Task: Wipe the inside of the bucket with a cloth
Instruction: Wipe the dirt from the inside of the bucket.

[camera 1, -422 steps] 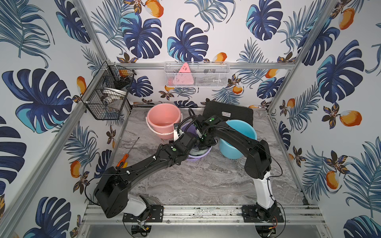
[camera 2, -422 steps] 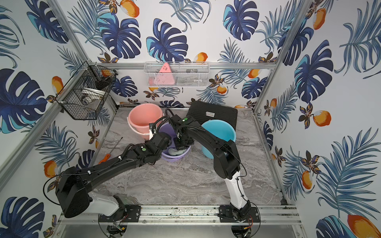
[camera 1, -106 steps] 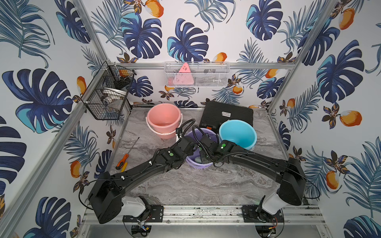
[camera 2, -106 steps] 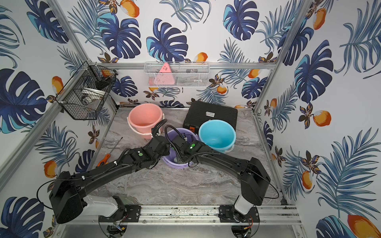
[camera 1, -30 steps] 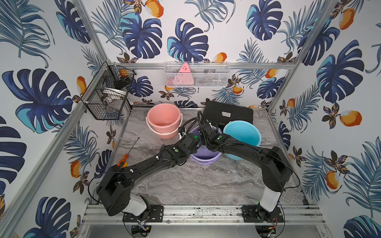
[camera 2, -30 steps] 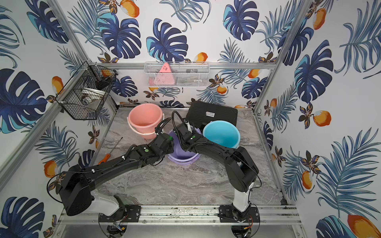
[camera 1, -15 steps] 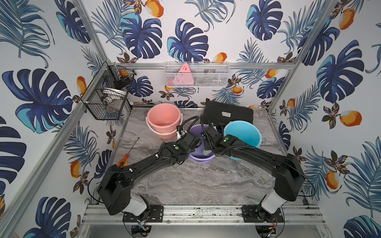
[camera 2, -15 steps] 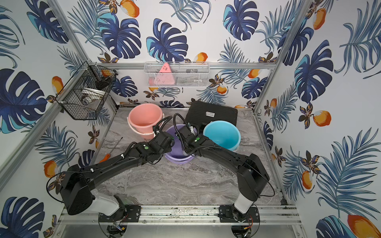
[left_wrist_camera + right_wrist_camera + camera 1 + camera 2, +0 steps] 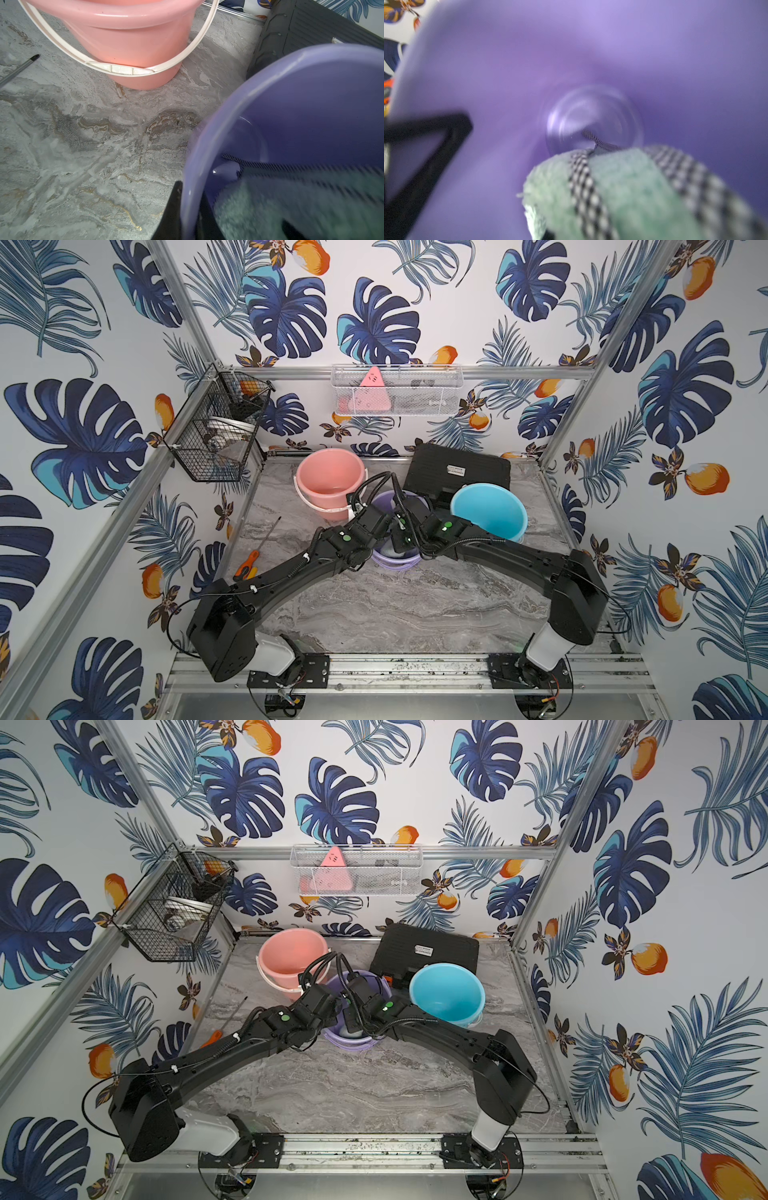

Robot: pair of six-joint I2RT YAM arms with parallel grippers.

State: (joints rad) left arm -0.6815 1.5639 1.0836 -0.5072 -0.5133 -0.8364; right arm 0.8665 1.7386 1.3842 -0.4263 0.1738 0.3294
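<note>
A: Biggest first: the black left arm [image 9: 291, 572] and black right arm [image 9: 498, 556] meet at the centre of both top views, over the round lilac plastic bucket [image 9: 392, 563]. What's the worry?

B: A clash. The right gripper [image 9: 353, 1020] is down inside that bucket. The left gripper [image 9: 190, 209] is clenched on its rim, one finger on either side of the wall, at the bottom of the left wrist view. A wide sweep could knock finger against finger.

A: And the neighbours?

B: The flat black hard case [image 9: 457, 470] lies behind. The round pink plastic bucket [image 9: 330, 479] stands just left, and the tilted sky-blue plastic bucket [image 9: 488, 512] just right. A shove to the lilac one bumps any of them.

A: The lilac bucket itself?

B: Only that rim pinch steadies it. Hard pressure on the thin wall might twist it loose.

A: Smallest?

B: The pale green fluffy cloth [image 9: 623, 187] with checked trim, bunched in the right gripper's tight grasp. It sits well above the bucket's floor, in the lower half of the right wrist view. Drag on the plastic could pull it free, and I can't see how deep the jaws bite.
</note>
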